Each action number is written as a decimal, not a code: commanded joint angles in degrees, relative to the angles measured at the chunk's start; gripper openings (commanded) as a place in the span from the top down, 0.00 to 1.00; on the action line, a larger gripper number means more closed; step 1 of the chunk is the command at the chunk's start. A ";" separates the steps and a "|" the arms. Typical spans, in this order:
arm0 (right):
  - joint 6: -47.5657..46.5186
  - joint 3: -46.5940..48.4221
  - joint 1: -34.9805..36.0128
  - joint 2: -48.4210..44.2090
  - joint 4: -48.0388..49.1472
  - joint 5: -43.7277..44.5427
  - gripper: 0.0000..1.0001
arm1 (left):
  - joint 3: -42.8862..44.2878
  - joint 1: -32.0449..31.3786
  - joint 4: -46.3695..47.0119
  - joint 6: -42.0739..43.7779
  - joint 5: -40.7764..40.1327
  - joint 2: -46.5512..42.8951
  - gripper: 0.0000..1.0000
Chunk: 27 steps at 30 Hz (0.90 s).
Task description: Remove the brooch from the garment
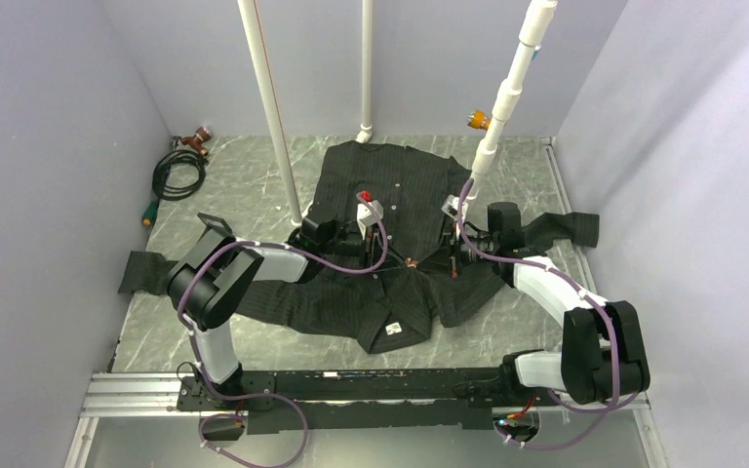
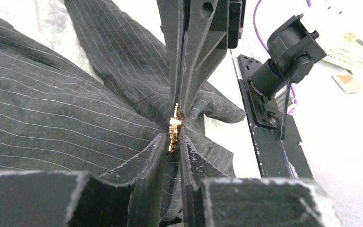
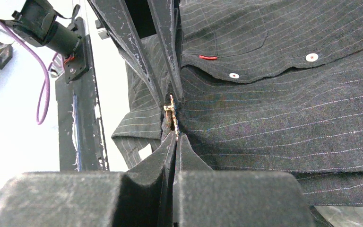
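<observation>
Left pincer point(image 2: 173, 138) is closing and right pincer point(image 3: 176, 138) is shut at the jagged, gold-glinting brooch point(image 2: 174, 127) on the garment point(image 2: 52, 118).

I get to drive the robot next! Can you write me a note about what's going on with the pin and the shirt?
Left tool: closing on the brooch.
Right tool: shut, tips right at the brooch; pin or cloth, can't tell.
Shirt: spread on the table, puckered where the tools meet.
Done: both tools are at the brooch.
To do: get the brooch off the shirt; it's not off yet.
</observation>
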 commanded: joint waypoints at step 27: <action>-30.52 12.70 2.25 0.22 -28.67 2.45 0.63 | 6.09 -1.72 -21.49 21.93 7.42 -2.73 1.00</action>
